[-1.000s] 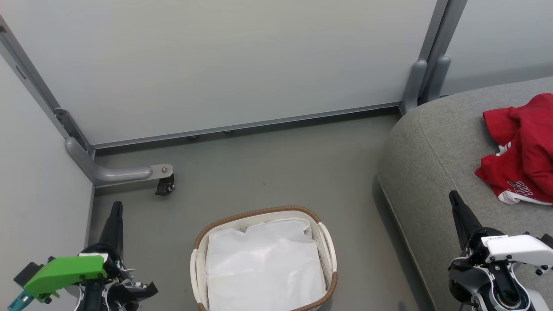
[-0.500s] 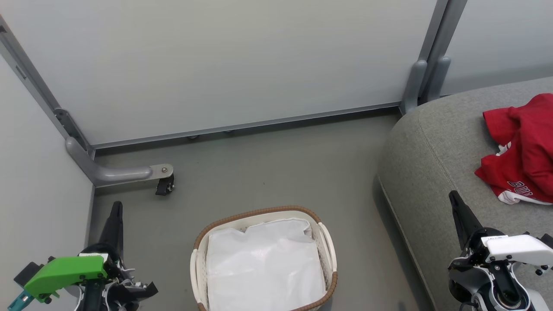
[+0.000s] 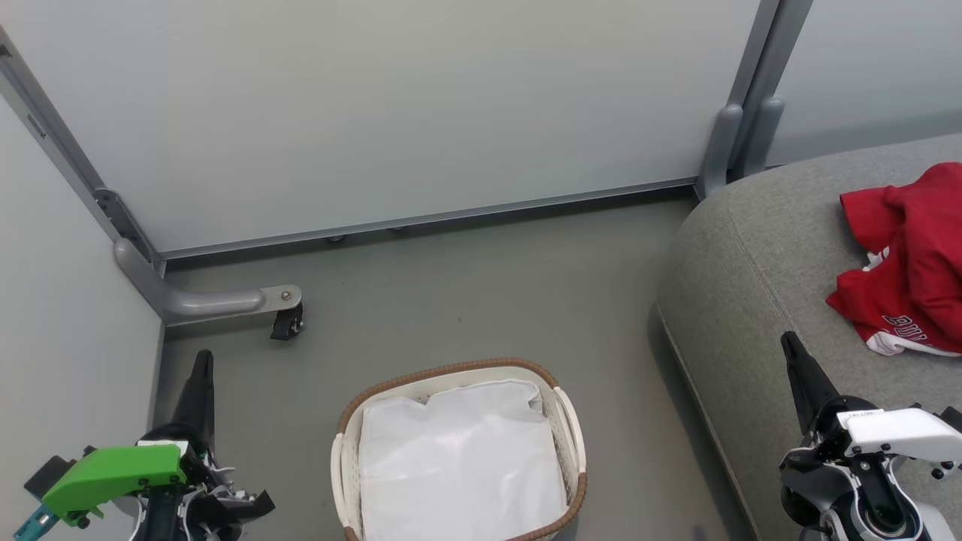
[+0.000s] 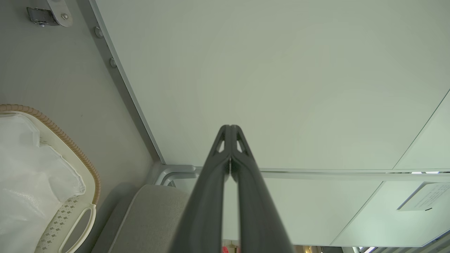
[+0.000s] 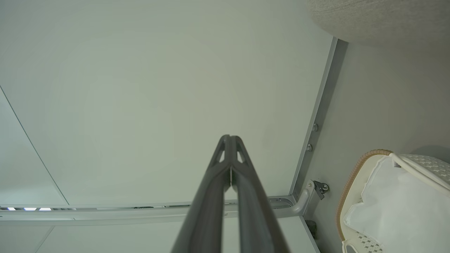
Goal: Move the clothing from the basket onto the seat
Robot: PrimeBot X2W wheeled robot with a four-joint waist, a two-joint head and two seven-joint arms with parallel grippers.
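well, nothing has shifted in the last second: left gripper and right gripper rest pinched together, empty. the clothing lies on the seat, beyond and right of the right jaws; the basket between both grippers holds just its liner, so the job isn't done yet.

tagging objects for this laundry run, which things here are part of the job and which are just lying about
Part of the job:
- red clothing, lying on the seat
- grey seat
- basket, with its white liner inside and no red fabric seen in it

Just lying about:
- partition panel
- metal foot with its caster
- floor
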